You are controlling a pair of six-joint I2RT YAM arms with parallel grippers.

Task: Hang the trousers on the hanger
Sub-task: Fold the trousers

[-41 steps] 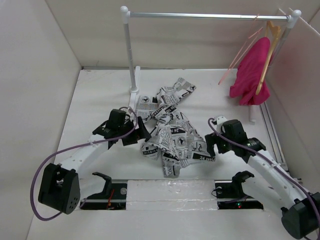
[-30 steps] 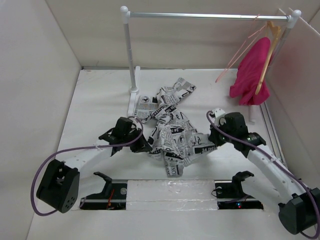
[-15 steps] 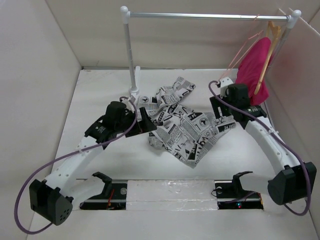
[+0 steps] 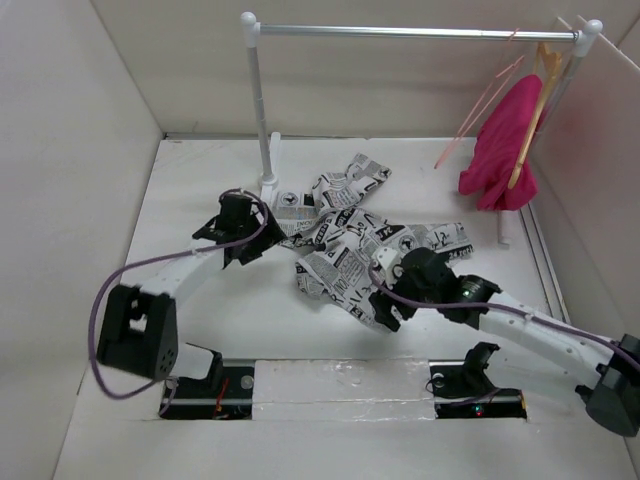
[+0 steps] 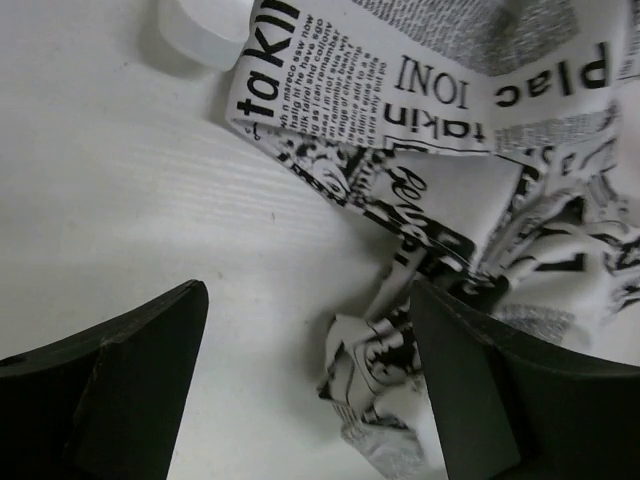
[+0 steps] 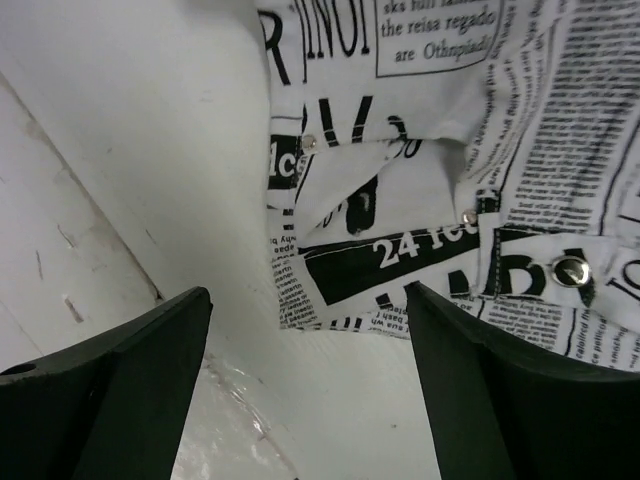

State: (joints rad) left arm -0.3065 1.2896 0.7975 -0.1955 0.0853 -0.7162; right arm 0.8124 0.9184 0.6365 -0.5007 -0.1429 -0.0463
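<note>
Two hands, both w/ fingers apart & gripping nothing: left hand sits low at the left edge of the trousers, a crumpled fold lying just ahead of its spread fingers, prob. lined up to pinch that edge. Trousers lie rumpled on the desk mid-scene, and right hand hovers at their near corner by a metal snap, jaws wide, likely to take the waistband. Far right, the hanger hangs on the rail beside a magenta garment, well apart from the cloth, so hanging isn't begun.
</note>
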